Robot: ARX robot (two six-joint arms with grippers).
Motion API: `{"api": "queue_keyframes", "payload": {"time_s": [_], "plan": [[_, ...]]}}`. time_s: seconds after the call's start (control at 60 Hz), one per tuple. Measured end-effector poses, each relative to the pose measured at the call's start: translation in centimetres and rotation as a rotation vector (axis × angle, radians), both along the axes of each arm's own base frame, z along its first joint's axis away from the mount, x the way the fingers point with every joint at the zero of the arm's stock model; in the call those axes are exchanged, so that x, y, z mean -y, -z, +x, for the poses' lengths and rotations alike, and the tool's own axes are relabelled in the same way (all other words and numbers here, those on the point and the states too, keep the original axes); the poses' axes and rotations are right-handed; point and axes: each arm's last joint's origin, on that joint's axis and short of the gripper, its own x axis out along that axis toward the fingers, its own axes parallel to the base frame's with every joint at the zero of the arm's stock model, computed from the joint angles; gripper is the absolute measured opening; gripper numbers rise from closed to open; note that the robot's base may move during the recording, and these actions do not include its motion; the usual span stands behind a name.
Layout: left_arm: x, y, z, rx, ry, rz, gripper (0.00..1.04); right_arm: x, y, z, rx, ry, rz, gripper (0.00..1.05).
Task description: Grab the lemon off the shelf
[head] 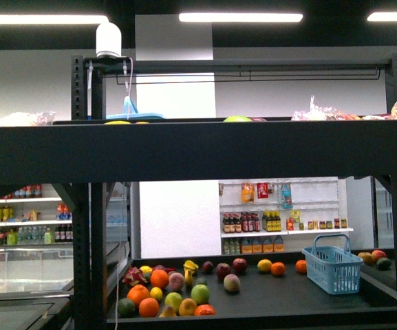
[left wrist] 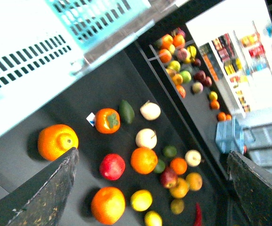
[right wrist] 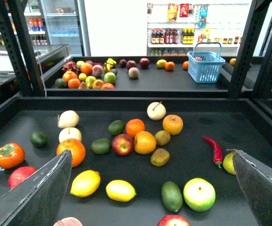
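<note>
Two bright yellow lemons lie side by side on the near deck of the black shelf, among other fruit. My right gripper is open and empty, hovering above this deck with the lemons between its fingers, nearer the left one. My left gripper is open and empty above the same fruit; two lemons show below it. In the front view the shelf fills the frame and neither gripper shows.
Around the lemons lie an avocado, a green apple, a red chilli, oranges and kiwis. A blue basket and more fruit sit on the far deck. Black posts flank the deck. A white crate is close to the left wrist.
</note>
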Motion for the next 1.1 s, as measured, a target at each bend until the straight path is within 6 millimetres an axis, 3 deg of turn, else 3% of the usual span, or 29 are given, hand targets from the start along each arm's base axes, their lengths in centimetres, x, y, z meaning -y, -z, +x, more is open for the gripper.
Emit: {"api": "queue_keyframes", "payload": {"time_s": [0.067,0.25,0.45,0.733,1.099], "plan": [[-2.7,-1.2,1.2,-0.027,-0.080,-0.065,0.97,0.0,0.0,0.0,0.000,0.000,0.000,1.02],[-6.8,-3.3,4.5,-0.016,-0.144,-0.183,0.97,0.0,0.0,0.0,0.000,0.000,0.000,1.02],[-10.6,-2.3,9.6,0.005,-0.197,-0.327,0.97,0.0,0.0,0.0,0.000,0.000,0.000,1.02],[-11.6,-2.0,14.7,0.063,-0.163,-0.379,0.97,0.0,0.0,0.0,0.000,0.000,0.000,1.02],[-12.7,-1.5,16.9,0.053,-0.199,-0.396,0.97,0.0,0.0,0.0,0.000,0.000,0.000,1.02]]}}
